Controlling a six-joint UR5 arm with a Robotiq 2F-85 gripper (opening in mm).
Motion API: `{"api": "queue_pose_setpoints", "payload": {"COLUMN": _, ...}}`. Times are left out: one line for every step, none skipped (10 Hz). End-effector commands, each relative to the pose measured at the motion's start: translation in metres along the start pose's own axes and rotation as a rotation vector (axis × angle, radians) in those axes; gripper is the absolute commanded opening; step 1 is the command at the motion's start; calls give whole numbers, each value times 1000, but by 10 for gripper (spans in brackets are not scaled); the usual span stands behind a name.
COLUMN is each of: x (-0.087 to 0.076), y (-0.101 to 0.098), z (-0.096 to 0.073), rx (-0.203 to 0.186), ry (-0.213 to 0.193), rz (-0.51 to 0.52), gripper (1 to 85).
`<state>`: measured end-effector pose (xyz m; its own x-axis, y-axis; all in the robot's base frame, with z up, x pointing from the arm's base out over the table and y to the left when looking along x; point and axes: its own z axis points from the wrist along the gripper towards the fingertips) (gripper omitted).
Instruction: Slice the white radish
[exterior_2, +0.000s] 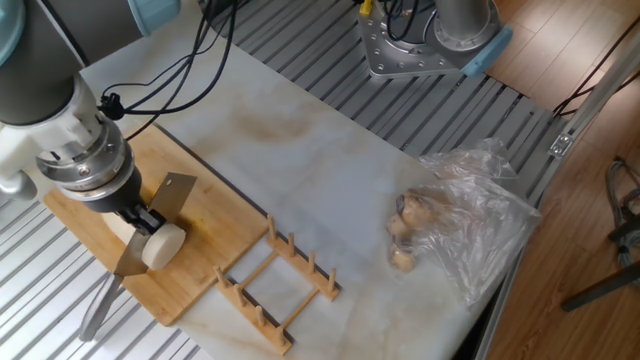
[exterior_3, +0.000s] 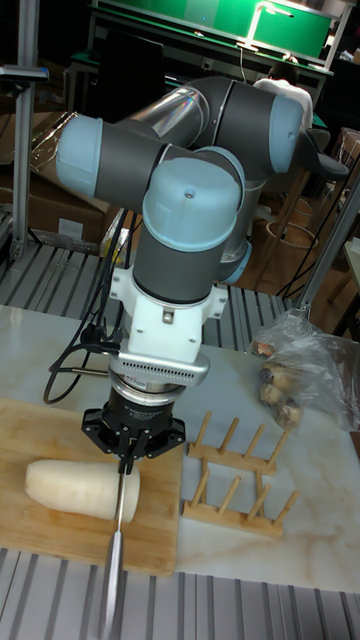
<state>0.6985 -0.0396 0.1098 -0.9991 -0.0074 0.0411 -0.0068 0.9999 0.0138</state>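
Marble-patterned white tabletop (exterior_2: 330, 190), smooth and faintly veined, sits over a ribbed grey metal frame, with wood flooring beyond its right edge. White radish (exterior_3: 80, 489), a thick creamy cylinder with smooth skin, lies on its side on a bamboo cutting board (exterior_2: 215, 225) at the table's left near corner; in the fixed view its round cut face (exterior_2: 165, 245) points toward the right edge of the board. Knife (exterior_3: 118, 535), with a flat grey metal blade, stands edge-down across the radish close to that cut end, its blade seen as a thin line in the tall fixed view and as a broad angled plate in the fixed view. Gripper (exterior_3: 126, 462), black and compact beneath a ringed silver flange, hangs directly over the radish and is clamped on the knife, its jaws drawn together on the tool. Grey and pale-blue arm segments rise behind it, and black cables trail across the board's far edge. Wooden dish rack (exterior_2: 280, 285), two rails with upright pegs, rests just beside the board's right edge. Crinkled clear plastic bag (exterior_2: 475, 225), holding several brownish rounded lumps (exterior_2: 405, 235), lies near the table's right edge, well apart from the board.
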Motion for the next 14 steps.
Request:
{"api": "queue_pose_setpoints", "payload": {"x": 0, "y": 10, "z": 6, "rx": -11, "ry": -20, "rz": 41, "gripper": 13}}
{"api": "queue_pose_setpoints", "payload": {"x": 1, "y": 15, "z": 8, "rx": -12, "ry": -23, "rz": 46, "gripper": 13}}
{"api": "queue_pose_setpoints", "payload": {"x": 4, "y": 14, "z": 6, "rx": -17, "ry": -15, "rz": 39, "gripper": 13}}
{"api": "queue_pose_setpoints", "payload": {"x": 7, "y": 14, "z": 5, "rx": -26, "ry": -13, "rz": 38, "gripper": 13}}
{"api": "queue_pose_setpoints", "payload": {"x": 9, "y": 12, "z": 7, "rx": -31, "ry": -15, "rz": 34, "gripper": 13}}
{"api": "queue_pose_setpoints", "payload": {"x": 9, "y": 11, "z": 8, "rx": -32, "ry": -16, "rz": 33, "gripper": 13}}
{"api": "queue_pose_setpoints", "payload": {"x": 10, "y": 11, "z": 7, "rx": -34, "ry": -15, "rz": 34, "gripper": 13}}
{"api": "queue_pose_setpoints", "payload": {"x": 12, "y": 12, "z": 7, "rx": -35, "ry": -15, "rz": 36, "gripper": 13}}
{"api": "queue_pose_setpoints", "payload": {"x": 13, "y": 12, "z": 9, "rx": -37, "ry": -16, "rz": 36, "gripper": 13}}
{"api": "queue_pose_setpoints", "payload": {"x": 14, "y": 12, "z": 11, "rx": -44, "ry": -18, "rz": 34, "gripper": 13}}
{"api": "queue_pose_setpoints", "payload": {"x": 15, "y": 12, "z": 11, "rx": -47, "ry": -18, "rz": 34, "gripper": 13}}
{"api": "queue_pose_setpoints", "payload": {"x": 15, "y": 12, "z": 12, "rx": -48, "ry": -18, "rz": 37, "gripper": 13}}
{"api": "queue_pose_setpoints", "payload": {"x": 15, "y": 14, "z": 14, "rx": -48, "ry": -20, "rz": 43, "gripper": 13}}
{"api": "queue_pose_setpoints", "payload": {"x": 15, "y": 17, "z": 15, "rx": -46, "ry": -23, "rz": 49, "gripper": 13}}
